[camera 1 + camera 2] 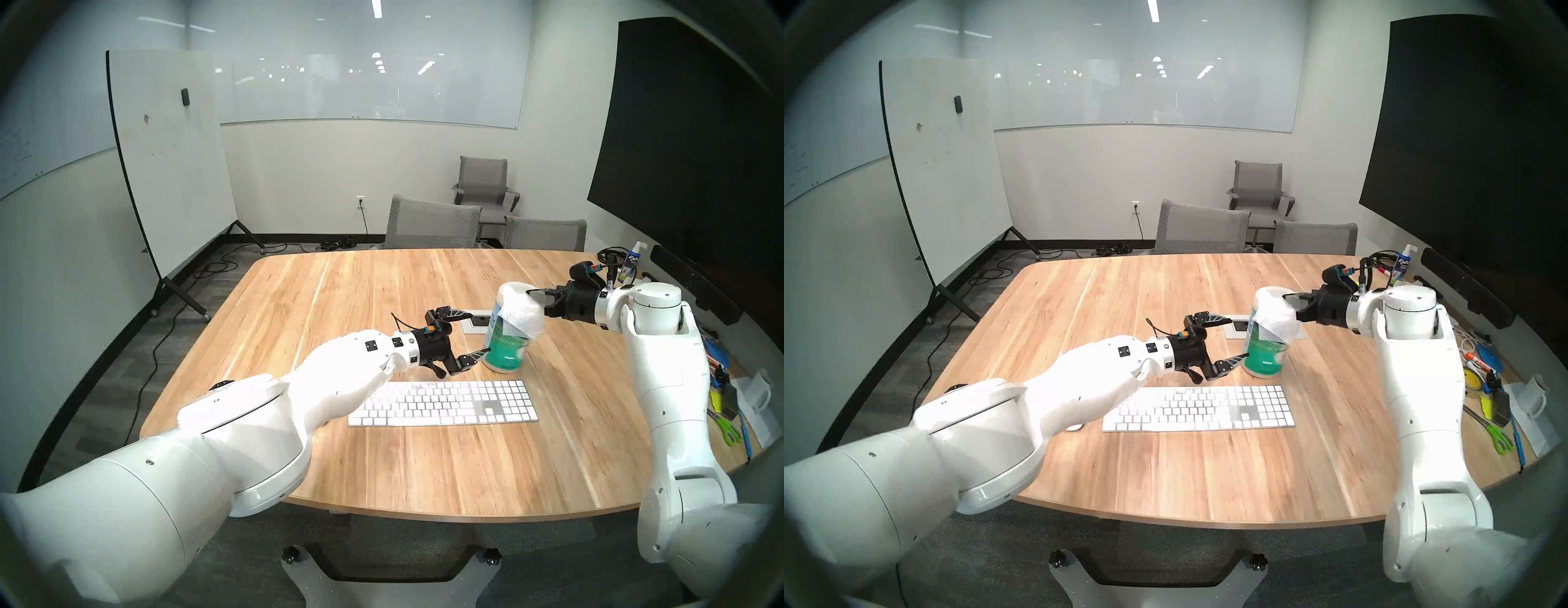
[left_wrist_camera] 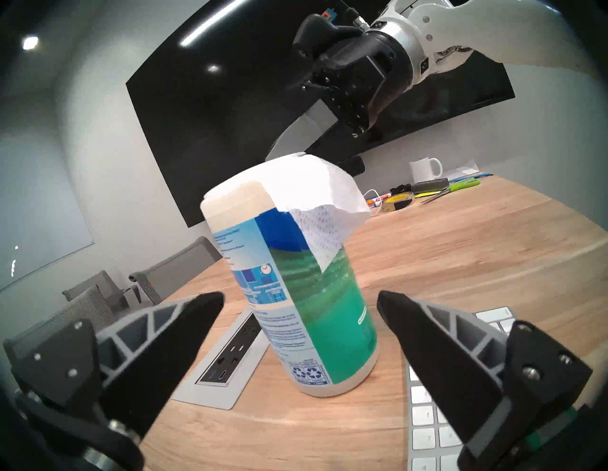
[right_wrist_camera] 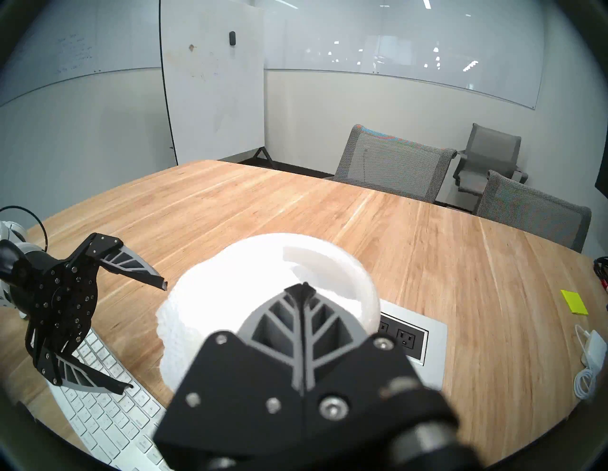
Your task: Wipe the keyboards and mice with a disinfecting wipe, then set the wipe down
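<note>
left wrist: open left tool [image 2: 301, 307] flanks canister [image 2: 306, 296], untouched.

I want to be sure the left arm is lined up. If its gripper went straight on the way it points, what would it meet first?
Most likely the wipes canister: the left gripper has open jaws on either side of its lower body, apparently not touching yet.

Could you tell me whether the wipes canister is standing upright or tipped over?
Upright: the wipes canister stands on its base on the table, cap upward, with a wipe draped over its top.
</note>
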